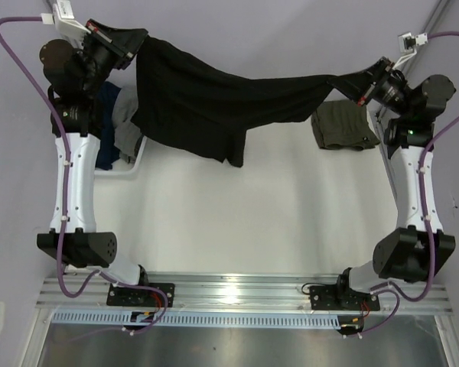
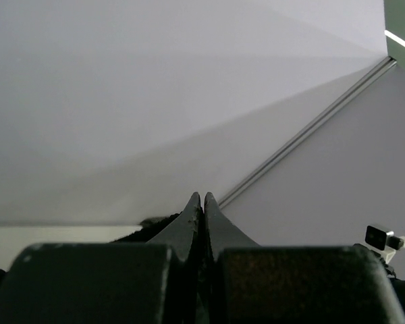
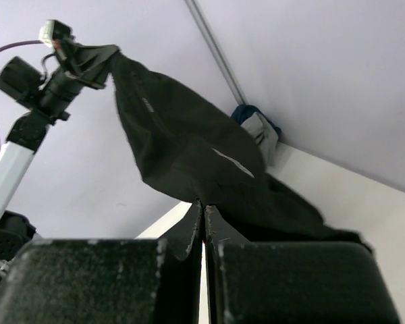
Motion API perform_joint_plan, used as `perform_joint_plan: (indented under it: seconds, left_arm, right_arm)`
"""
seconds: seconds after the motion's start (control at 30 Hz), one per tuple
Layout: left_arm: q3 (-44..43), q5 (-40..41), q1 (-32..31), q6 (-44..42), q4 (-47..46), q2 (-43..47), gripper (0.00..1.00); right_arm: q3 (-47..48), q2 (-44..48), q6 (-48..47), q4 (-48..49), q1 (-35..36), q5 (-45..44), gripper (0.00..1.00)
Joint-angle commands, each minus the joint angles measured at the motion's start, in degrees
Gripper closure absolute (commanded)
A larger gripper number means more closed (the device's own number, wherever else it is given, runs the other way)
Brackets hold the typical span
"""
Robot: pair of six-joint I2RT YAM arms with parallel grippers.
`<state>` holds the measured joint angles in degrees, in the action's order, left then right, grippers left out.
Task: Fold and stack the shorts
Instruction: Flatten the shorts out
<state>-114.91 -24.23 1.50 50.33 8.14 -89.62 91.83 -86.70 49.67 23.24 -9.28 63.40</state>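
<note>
As my left gripper (image 1: pixel 135 44) and right gripper (image 1: pixel 350 81) clamp the black shorts (image 1: pixel 199 99) taut, their hem sags toward six o'clock.

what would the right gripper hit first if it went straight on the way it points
The black shorts it is shut on: their cloth hangs straight ahead of the right gripper. Behind looks like wall, though depth is unclear.

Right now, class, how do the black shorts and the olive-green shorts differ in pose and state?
The black shorts hang stretched in the air; the olive-green shorts lie on the table. The black shorts are pinched by the left gripper and right gripper; the olive-green shorts are untouched. Both are soft cloth.
</note>
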Motion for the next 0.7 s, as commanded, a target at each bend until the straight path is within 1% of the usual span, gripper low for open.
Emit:
perform_joint_plan:
  seconds: [0.0, 0.03, 0.07, 0.1, 0.2, 0.27, 0.4, 0.57, 0.67]
  left_arm:
    - [4.9, -1.6, -0.9, 2.8, -3.4, 8.5, 1.0]
    - [6.1, -1.3, -1.3, 3.0, -3.5, 9.9, 1.0]
    - [7.8, -0.7, -3.1, 2.8, -3.5, 11.0, 1.0]
    - [8.6, 0.7, -4.9, 2.6, -3.3, 12.4, 1.0]
    - [10.8, 1.9, -8.1, 3.6, -4.8, 13.9, 1.0]
    - [10.7, 3.1, -9.7, 3.5, -4.6, 15.4, 1.0]
    - [9.5, 6.7, -12.5, 0.8, -3.4, 18.6, 1.0]
    - [8.9, 7.9, -12.6, -0.4, -3.0, 20.4, 1.0]
    - [9.3, 8.0, -12.6, -0.9, -2.9, 19.1, 1.0]
  right_arm:
    - [-2.7, 9.3, 1.6, 4.1, -1.1, 2.5, 1.0]
    - [-3.2, 10.9, 1.0, 3.1, -1.8, 2.7, 1.0]
    - [-3.8, 13.9, 0.3, 2.0, -3.3, 2.7, 1.0]
    - [-3.7, 15.1, -0.4, -1.3, -4.0, 2.5, 1.0]
    - [-3.9, 18.3, -1.1, -3.2, -5.1, 2.6, 1.0]
    - [-5.0, 21.6, -1.0, -3.0, -5.3, 2.3, 1.0]
    - [-2.9, 25.1, -3.9, -8.0, -5.4, 2.0, 1.0]
    - [-0.5, 24.7, -3.9, -9.1, -5.4, 1.4, 1.0]
    - [-1.1, 22.3, -2.8, -7.9, -5.3, 1.0, 1.0]
